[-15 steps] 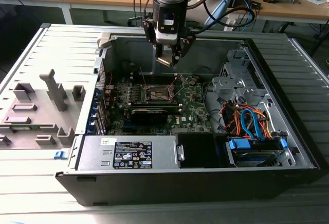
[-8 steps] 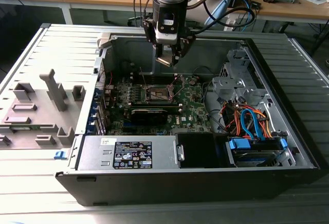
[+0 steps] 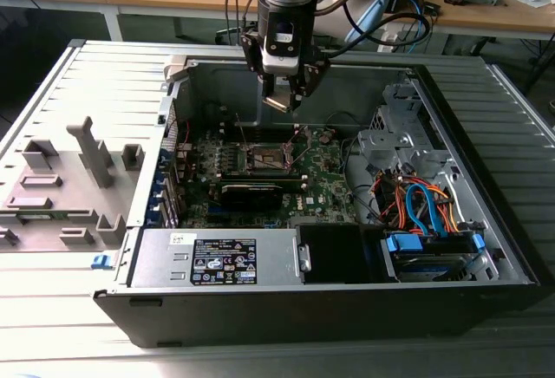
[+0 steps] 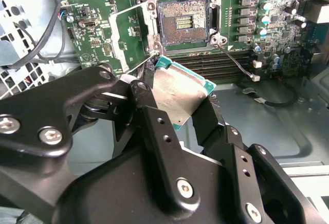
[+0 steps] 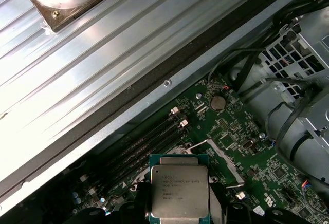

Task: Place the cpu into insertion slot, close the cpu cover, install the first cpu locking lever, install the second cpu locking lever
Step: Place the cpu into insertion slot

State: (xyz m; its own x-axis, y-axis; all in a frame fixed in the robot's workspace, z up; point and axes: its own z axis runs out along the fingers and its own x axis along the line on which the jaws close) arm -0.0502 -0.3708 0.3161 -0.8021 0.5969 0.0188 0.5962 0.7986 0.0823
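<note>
My hand (image 3: 279,101) is half open on the thin, square, silver-topped, green-edged cpu (image 4: 180,93), holding it tilted in the air above the green motherboard (image 3: 329,179) inside the open black metal computer case (image 3: 347,296). The small square brownish-gold, silver-rimmed insertion slot (image 4: 182,23) lies bare on the board, apart from the chip. The thin silver frame-shaped cpu cover (image 4: 115,38) seems swung open just beside that slot.

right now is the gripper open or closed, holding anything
The gripper is half open, holding the cpu by its edges.
</note>
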